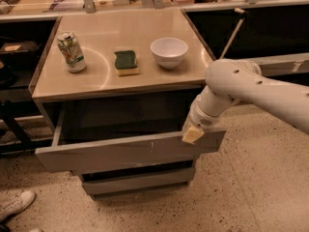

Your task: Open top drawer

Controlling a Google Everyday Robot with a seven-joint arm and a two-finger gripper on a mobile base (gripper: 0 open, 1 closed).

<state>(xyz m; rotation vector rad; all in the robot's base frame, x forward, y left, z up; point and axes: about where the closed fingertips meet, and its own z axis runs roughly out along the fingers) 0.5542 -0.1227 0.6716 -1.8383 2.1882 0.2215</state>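
The top drawer (120, 151) is a wide grey handle-less front with small white scuff marks right of centre. It stands pulled well out from the counter, its deep dark box open above. My white arm comes in from the right. My gripper (193, 133) hangs at the upper right edge of the drawer front, its cream fingertip (192, 134) over the rim. A shorter grey drawer (137, 180) sits below, slightly out.
On the counter top (96, 76) stand a soda can (71, 51), a green-and-yellow sponge (126, 63) and a white bowl (169, 52). A shoe (14, 206) rests on the speckled floor at lower left. Dark shelving lies to the left.
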